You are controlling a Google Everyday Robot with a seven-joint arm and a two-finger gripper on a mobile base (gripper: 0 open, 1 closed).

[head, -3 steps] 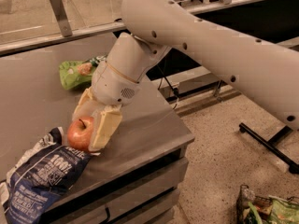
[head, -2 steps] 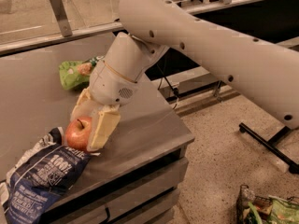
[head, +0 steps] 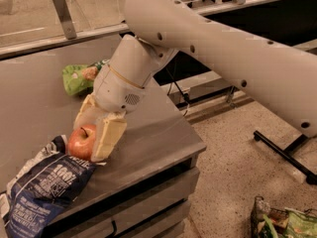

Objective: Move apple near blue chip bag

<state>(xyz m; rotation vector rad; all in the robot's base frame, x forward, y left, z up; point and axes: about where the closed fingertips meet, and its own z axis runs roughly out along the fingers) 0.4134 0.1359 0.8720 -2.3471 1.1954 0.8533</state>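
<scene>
Letting go of the apple (head: 80, 142) between both pale fingers (head: 110, 135), your gripper (head: 90, 144) sits at lower left, low over the bench (head: 153, 133) — right against the blue chip bag (head: 44, 187), so releasing there looks sufficient.

floor (head: 237, 172): speckled terrazzo | counter (head: 153, 133): grey, drawers (head: 148, 202) below | rail (head: 29, 42): metal, behind | light: dim, warm

Glossy apple (head: 80, 143) in matt, prob. plastic tool (head: 91, 142); crinkly foil bag (head: 44, 190).
</scene>
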